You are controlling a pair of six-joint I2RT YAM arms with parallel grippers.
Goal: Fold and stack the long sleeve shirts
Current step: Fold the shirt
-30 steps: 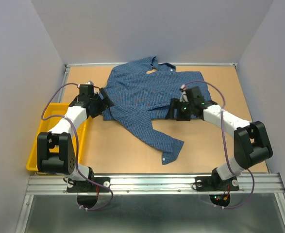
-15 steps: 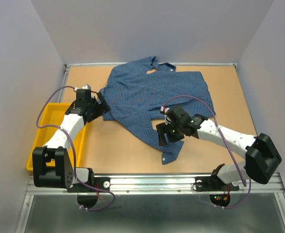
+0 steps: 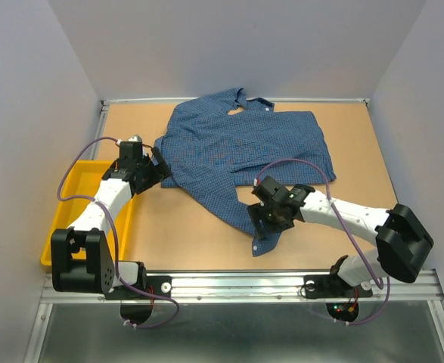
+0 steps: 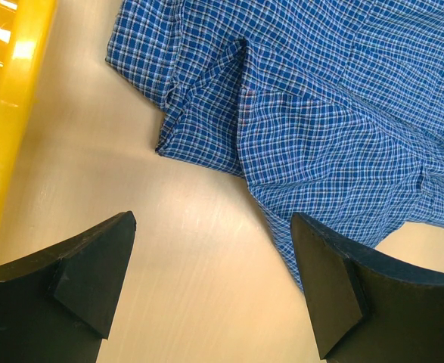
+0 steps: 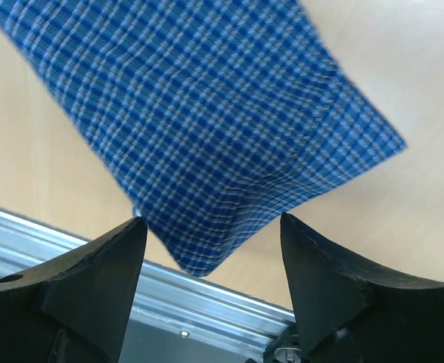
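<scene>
Shirt (image 3: pixel 237 147) cloth, blue and finely checked, lay spread flat across the upper middle of the top view, with one long sleeve toward the top edge and the other running diagonally down toward the lower centre, ending in a cuff (image 3: pixel 267 238) near the bottom of the table (image 3: pixel 191 234). My right gripper (image 3: pixel 271 218) sat over that sleeve just above the cuff, its jaws spread wide; in the right wrist view the checked sleeve (image 5: pixel 206 136) filled the upper part of the frame and tapered down between my two dark fingers (image 5: pixel 93 280), which stood well apart on either side of it, though I could not tell whether they touched the cloth. My left gripper (image 3: pixel 159 162) was at the shirt's left edge, also with jaws spread and nothing between them; in the left wrist view bare wood lay between the fingertips (image 4: pixel 93 272), and the rumpled edge of the shirt (image 4: pixel 320 113) filled the upper right. A yellow tray (image 3: pixel 70 219) sat at the left edge of the table, showing as a bright strip (image 4: pixel 10 113) at upper left. An aluminium rail (image 3: pixel 244 283) crossed the bottom of the top view.
</scene>
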